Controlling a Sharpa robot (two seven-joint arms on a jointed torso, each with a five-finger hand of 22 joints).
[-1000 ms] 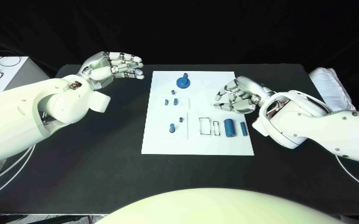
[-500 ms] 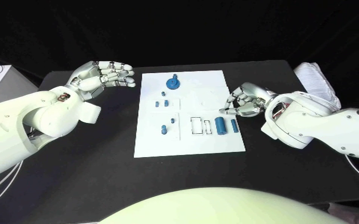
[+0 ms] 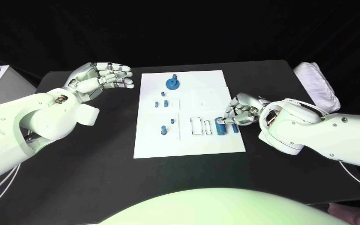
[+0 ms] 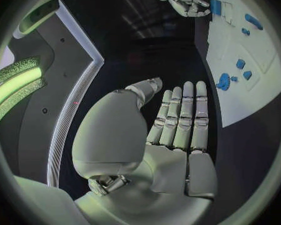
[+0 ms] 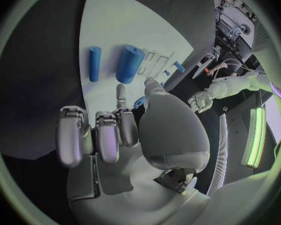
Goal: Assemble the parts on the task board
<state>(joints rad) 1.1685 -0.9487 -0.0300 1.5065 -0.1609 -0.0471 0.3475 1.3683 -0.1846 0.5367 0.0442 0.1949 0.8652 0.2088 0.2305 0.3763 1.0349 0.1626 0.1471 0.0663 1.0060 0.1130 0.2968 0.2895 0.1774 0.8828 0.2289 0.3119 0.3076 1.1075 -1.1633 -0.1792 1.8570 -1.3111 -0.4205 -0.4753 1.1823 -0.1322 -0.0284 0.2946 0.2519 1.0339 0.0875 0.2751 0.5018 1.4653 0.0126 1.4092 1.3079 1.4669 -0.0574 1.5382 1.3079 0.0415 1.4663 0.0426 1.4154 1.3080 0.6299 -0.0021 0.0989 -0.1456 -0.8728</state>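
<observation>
Head view: right hand (image 3: 239, 111) hovered over two blue cylinders (image 3: 221, 125) at task board's (image 3: 150, 136) right edge, fingers curled, empty, likely poised for pickup. Left hand (image 3: 101, 78) held open, idle.

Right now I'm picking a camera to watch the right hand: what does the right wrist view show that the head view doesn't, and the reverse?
Right wrist view alone: the right hand's palm side, fingers curled, holding nothing. Head view alone: the whole white board, the round blue part at its far end, the white cloth. Both: the two blue cylinders beside the right hand, and the left hand.
</observation>
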